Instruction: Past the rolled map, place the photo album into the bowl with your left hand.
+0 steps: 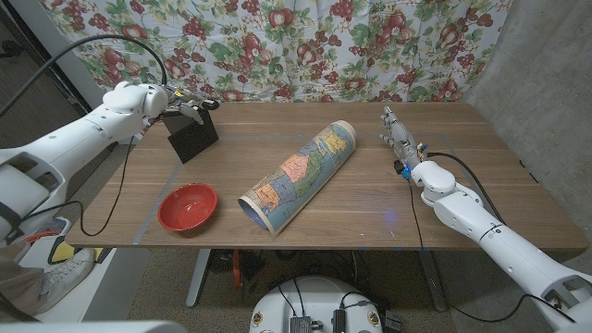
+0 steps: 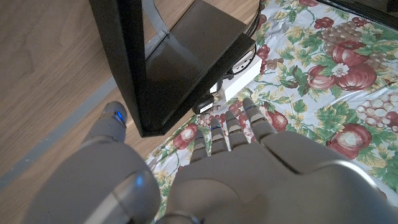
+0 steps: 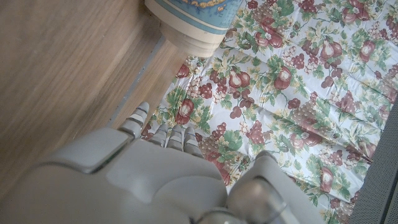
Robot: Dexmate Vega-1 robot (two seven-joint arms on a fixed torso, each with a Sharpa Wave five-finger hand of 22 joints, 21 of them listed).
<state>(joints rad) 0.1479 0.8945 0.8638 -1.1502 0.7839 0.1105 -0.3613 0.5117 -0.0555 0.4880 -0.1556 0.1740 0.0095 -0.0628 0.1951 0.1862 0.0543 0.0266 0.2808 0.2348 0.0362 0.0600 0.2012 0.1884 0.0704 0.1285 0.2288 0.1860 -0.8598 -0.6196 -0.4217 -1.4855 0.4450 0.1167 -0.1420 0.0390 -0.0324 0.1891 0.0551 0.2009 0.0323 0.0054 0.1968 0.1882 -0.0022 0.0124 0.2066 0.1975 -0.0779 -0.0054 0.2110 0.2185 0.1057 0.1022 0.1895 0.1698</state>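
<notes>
The black photo album point(image 1: 194, 137) stands upright and tilted on the table's far left. My left hand point(image 1: 178, 100) is at its top edge. In the left wrist view the album point(image 2: 143, 62) sits between the thumb and the fingers point(image 2: 231, 122) of my left hand point(image 2: 249, 168); I cannot tell whether they press on it. The red bowl point(image 1: 188, 207) sits near the front left edge. The rolled map point(image 1: 301, 174) lies slantwise across the middle. My right hand point(image 1: 400, 139) waits at the far right, fingers straight, holding nothing. Its wrist view shows the map's end point(image 3: 196, 18) beyond my right hand point(image 3: 161, 174).
A flowered curtain point(image 1: 305, 46) hangs behind the wooden table point(image 1: 462, 185). A black cable point(image 1: 102, 194) hangs off the table's left side.
</notes>
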